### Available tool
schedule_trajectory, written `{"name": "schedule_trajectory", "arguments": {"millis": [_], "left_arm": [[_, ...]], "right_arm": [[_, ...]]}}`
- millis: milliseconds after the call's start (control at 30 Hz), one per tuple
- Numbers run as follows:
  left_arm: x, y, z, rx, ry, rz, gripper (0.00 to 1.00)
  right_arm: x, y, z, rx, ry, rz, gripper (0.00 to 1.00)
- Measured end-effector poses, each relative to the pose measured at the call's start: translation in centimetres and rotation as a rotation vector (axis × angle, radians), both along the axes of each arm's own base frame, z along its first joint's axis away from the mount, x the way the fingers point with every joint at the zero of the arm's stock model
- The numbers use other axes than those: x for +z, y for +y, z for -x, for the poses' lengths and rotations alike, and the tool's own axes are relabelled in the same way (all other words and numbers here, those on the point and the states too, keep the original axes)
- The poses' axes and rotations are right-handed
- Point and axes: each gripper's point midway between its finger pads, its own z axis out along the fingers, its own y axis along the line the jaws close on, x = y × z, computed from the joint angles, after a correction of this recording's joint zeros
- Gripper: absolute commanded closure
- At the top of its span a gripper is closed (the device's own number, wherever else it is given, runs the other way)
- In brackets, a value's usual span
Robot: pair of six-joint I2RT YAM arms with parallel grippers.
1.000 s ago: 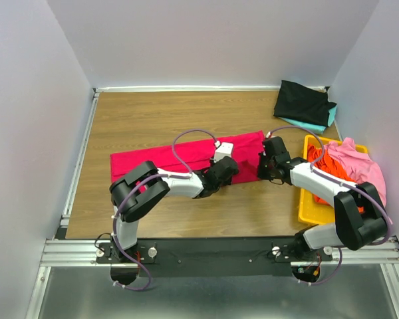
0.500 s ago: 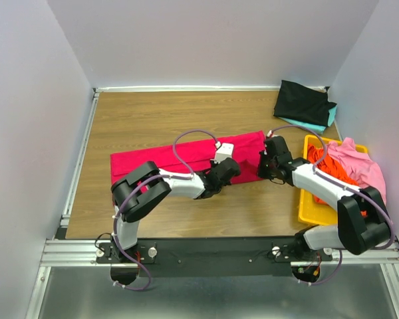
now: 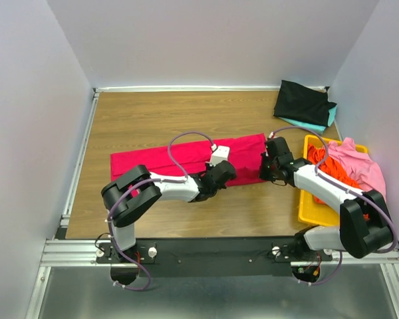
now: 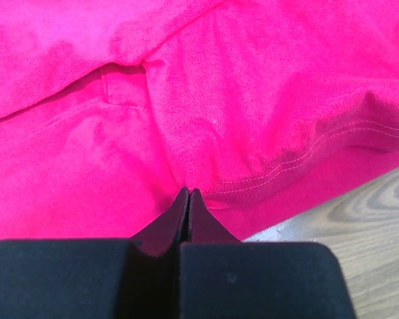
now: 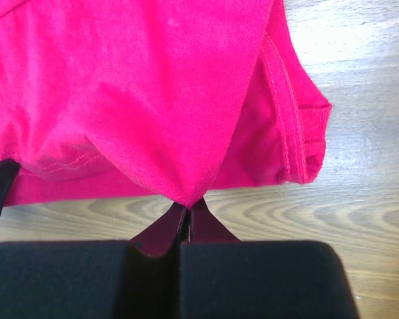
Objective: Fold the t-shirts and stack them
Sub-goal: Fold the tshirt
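1. Since the earlier frame, the left arm's elbow has swung out to the left. The left pincer (image 3: 219, 176) has gone from partly open to closed. The right pincer (image 3: 268, 170) has barely shifted.
2. The left pincer's fingers are pressed together on a fold of the red t-shirt (image 3: 163, 159). In its wrist view, they pinch the cloth right beside the stitched hem.
3. The right pincer is also closed on the red t-shirt, near the shirt's right end. The cloth draws to a point at its tips, and a stitched corner lies just to the right of them.
4. The red t-shirt lies as a long band on the bench (image 3: 153, 113). It runs from the right pincer, past the left pincer and well beyond it to the left.
5. Well beyond the right pincer, in the far right corner, a folded black t-shirt (image 3: 304, 101) rests on a teal t-shirt (image 3: 330, 115).
6. Just to the right of the right pincer stands a yellow bin (image 3: 309, 211). It holds an orange t-shirt (image 3: 324, 167), and a pink t-shirt (image 3: 362, 163) is draped over its far side.
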Motion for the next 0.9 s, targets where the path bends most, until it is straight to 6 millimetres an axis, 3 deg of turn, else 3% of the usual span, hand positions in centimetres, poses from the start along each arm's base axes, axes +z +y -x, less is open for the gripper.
{"name": "schedule_trajectory", "arguments": {"millis": [433, 567, 600, 633, 667, 700, 733, 800, 900], "left_arm": [[0.8, -0.1, 1.2, -0.029, -0.005, 0.006, 1.00], [0.6, -0.2, 1.6, -0.042, 0.001, 0.001, 0.97], [0.6, -0.2, 1.6, -0.044, 0.003, 0.001, 0.93], [0.6, -0.2, 1.7, -0.048, 0.004, 0.001, 0.76], [0.5, -0.2, 1.8, -0.051, 0.004, -0.002, 0.65], [0.6, -0.1, 1.9, -0.047, 0.007, 0.003, 0.54], [0.7, 0.0, 2.0, -0.051, 0.005, -0.001, 0.30], [1.0, 0.2, 2.1, -0.051, 0.005, 0.004, 0.12], [2.6, 0.4, 1.9, -0.039, -0.024, 0.019, 0.06]], "right_arm": [[0.1, -0.6, 0.8, -0.031, 0.024, 0.013, 0.84], [0.1, -1.0, 1.1, -0.051, 0.030, 0.022, 0.57], [0.1, -1.1, 1.1, -0.058, 0.029, 0.023, 0.44], [0.3, -1.2, 1.1, -0.064, 0.025, 0.026, 0.39], [0.3, -1.3, 1.1, -0.065, 0.023, 0.028, 0.20], [0.4, -1.3, 1.2, -0.064, 0.020, 0.031, 0.10], [0.5, -1.4, 1.2, -0.058, 0.019, 0.036, 0.04], [0.6, -1.5, 1.2, -0.059, 0.019, 0.039, 0.00], [1.6, -1.3, 0.4, -0.053, -0.007, 0.046, 0.00]]}}
